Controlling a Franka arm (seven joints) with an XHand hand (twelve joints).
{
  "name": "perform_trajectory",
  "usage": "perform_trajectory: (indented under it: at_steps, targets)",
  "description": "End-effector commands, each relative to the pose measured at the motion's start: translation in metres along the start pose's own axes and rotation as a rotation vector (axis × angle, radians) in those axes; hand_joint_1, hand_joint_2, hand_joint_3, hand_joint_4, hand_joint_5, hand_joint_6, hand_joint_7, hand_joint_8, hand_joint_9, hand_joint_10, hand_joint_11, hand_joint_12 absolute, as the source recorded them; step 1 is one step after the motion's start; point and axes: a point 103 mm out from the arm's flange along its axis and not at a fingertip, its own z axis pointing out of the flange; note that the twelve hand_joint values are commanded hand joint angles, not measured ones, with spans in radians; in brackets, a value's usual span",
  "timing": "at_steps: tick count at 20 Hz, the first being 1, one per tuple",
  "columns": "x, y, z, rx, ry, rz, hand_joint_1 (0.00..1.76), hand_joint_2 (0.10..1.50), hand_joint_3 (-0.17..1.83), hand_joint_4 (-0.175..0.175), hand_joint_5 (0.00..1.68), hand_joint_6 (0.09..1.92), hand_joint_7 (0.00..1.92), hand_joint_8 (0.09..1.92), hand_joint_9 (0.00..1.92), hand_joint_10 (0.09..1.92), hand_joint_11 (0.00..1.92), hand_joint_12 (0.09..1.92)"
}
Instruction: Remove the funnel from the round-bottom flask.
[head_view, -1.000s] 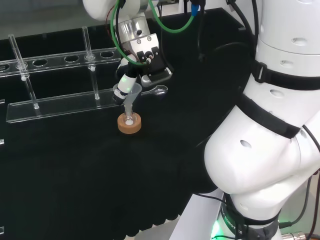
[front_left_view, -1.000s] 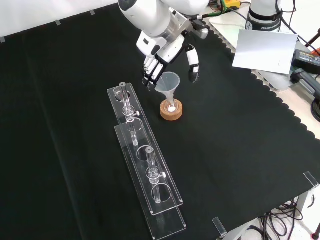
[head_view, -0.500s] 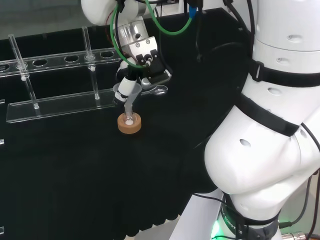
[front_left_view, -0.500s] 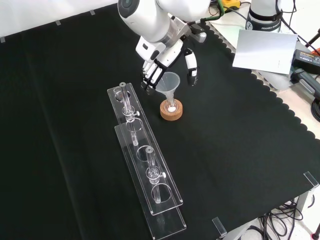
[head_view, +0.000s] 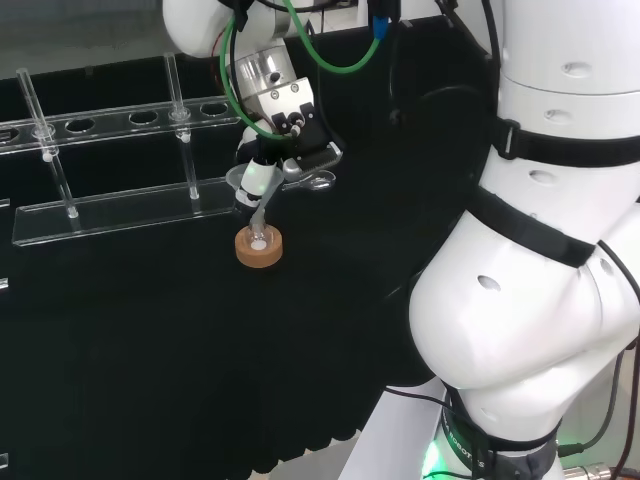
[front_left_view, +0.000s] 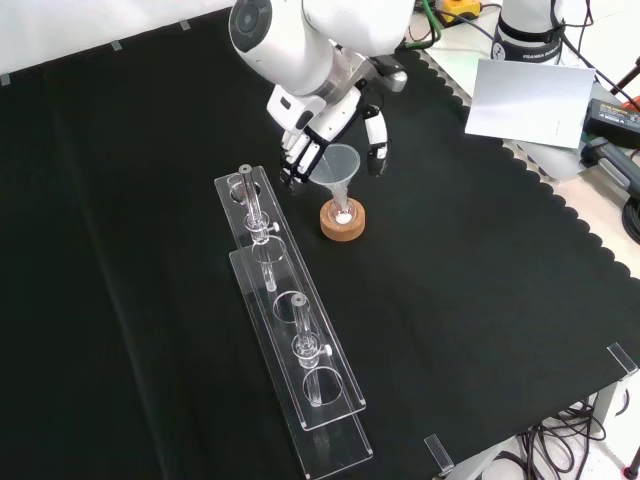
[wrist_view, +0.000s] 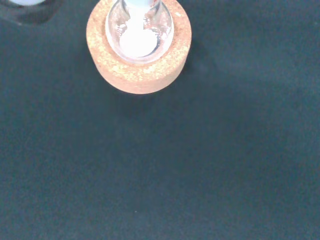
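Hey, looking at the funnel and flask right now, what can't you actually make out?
- Contact between the hand and the funnel: front view, fingers flank the cone, touch unclear.
- Flask outline: clear glass, hard to trace in the head and front views.
- Funnel's stem tip: wrist view, cut off by the picture's edge above the cork ring.

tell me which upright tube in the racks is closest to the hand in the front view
The tube at the racks' far end, just left of the hand and funnel; the other tube stands much nearer the camera.
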Motion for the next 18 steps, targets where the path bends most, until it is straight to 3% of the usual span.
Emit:
perform_trajectory:
  at_steps: [1, 9, 11, 14, 18]
  targets:
    - [-0.001, 0.002, 0.002, -0.042, -0.041, 0.014, 0.70, 0.66, 0.40, 0.019, 0.21, 0.09, 0.08, 0.61, 0.42, 0.69, 0.40, 1.41]
    - [0.004, -0.007, -0.007, -0.202, -0.105, 0.021, 0.75, 0.69, 0.49, 0.004, 0.59, 0.11, 0.51, 0.65, 0.85, 0.51, 0.60, 1.28]
    - [0.005, -0.009, -0.010, -0.209, -0.110, 0.020, 0.77, 0.70, 0.50, 0.011, 0.67, 0.23, 0.59, 0.64, 0.95, 0.45, 0.64, 1.25]
    - [0.006, -0.011, -0.013, -0.207, -0.116, 0.023, 0.78, 0.71, 0.51, 0.016, 0.65, 0.43, 0.63, 0.63, 1.03, 0.40, 0.67, 1.24]
    - [0.007, -0.014, -0.020, -0.183, -0.130, 0.032, 0.79, 0.71, 0.52, 0.016, 0.62, 0.54, 0.64, 0.64, 1.05, 0.39, 0.68, 1.24]
